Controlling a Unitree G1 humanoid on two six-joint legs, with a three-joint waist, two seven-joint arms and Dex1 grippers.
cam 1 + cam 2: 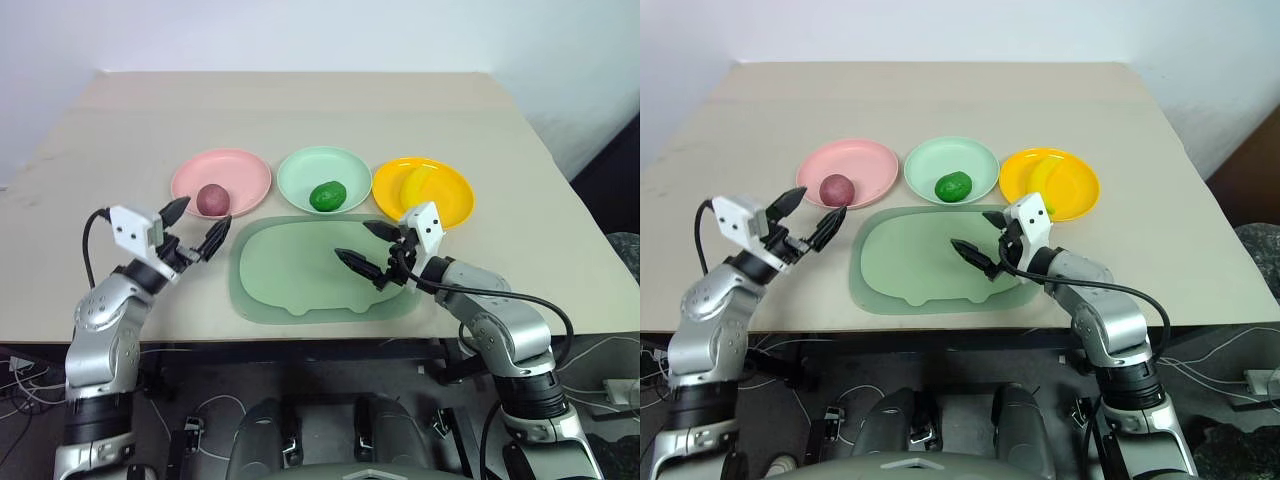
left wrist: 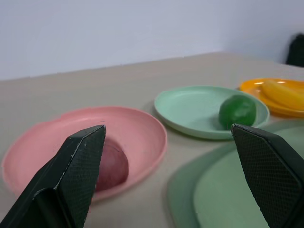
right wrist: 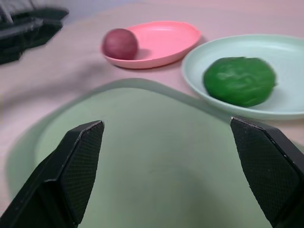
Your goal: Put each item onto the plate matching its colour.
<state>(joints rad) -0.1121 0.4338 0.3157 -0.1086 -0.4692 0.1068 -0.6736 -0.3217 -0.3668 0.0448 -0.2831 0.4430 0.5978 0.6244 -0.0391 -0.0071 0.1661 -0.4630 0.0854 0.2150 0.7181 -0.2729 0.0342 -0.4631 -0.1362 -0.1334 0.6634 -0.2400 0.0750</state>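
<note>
With the reddish ball (image 1: 211,199) on the pink plate (image 1: 245,170), green oval (image 1: 327,196) on the mint plate (image 1: 305,166) and banana (image 1: 417,184) on the yellow plate (image 1: 455,201), sorting looks complete; left gripper (image 1: 192,226) and right gripper (image 1: 365,246) both gape wide, empty.

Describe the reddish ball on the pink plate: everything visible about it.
The reddish ball is a small, dull reddish-pink toy fruit, roughly round with a matte, slightly uneven skin. It sits inside the pink plate, toward the edge of the plate nearest the robot, resting on the plate's floor. Nothing else touches it: the left claw stands open just short of the plate, clear of the ball.
</note>
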